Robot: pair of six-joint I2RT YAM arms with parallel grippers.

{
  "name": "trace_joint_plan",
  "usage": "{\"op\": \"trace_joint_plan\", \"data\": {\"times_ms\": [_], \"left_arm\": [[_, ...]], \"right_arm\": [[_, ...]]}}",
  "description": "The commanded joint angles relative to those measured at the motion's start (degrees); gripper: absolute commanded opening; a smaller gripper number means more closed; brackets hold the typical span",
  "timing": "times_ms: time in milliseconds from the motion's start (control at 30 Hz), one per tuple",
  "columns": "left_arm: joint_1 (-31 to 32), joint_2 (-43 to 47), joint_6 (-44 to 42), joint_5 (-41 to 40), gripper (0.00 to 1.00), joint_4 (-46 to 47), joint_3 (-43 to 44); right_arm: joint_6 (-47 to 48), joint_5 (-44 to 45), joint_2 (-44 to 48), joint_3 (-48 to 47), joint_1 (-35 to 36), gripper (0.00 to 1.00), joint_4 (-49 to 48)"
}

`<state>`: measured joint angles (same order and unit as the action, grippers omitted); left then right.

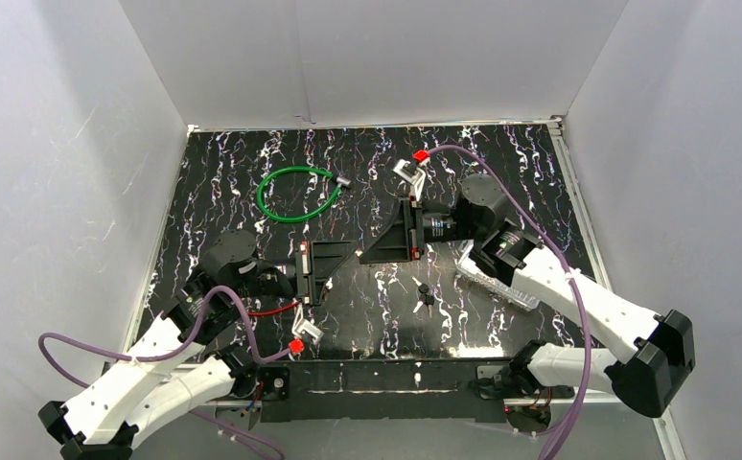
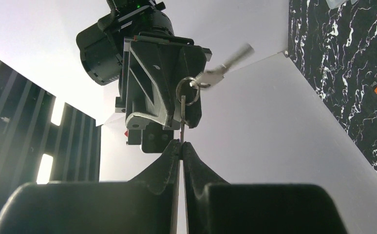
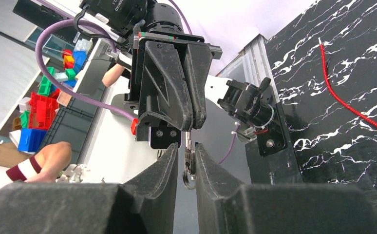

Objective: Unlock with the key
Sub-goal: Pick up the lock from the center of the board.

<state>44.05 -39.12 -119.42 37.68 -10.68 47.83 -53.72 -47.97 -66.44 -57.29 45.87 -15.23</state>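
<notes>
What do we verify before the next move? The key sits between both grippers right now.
1. Left gripper shut on the key blade: ok.
2. Right gripper fingers bracket the key's other end: ok.
3. Right gripper clamped firmly: cannot tell, a sliver of gap shows beside the key.
4. Key ring and spare key free of the fingers: spare key sticks out clear, ok; ring cannot tell.
5. Green cable lock held for insertion: not ok, it lies loose at the far side with no gripper on it.
6. Keyhole facing on the lock head: cannot tell, too small.
</notes>
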Motion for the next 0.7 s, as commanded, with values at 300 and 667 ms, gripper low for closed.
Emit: {"op": "trace_joint_plan", "data": {"times_ms": [300, 667], "left_arm": [[0.1, 0.2, -10.3, -1.0, 0.0, 0.9, 0.1], [0.0, -5.2, 31.0, -19.3, 0.98, 0.3, 3.8]], "right_arm": [[1.5, -0.1, 1.4, -1.5, 0.1, 0.01, -0.5], [15.0, 9.9, 8.8, -3.2, -2.2, 0.01, 22.3]]}}
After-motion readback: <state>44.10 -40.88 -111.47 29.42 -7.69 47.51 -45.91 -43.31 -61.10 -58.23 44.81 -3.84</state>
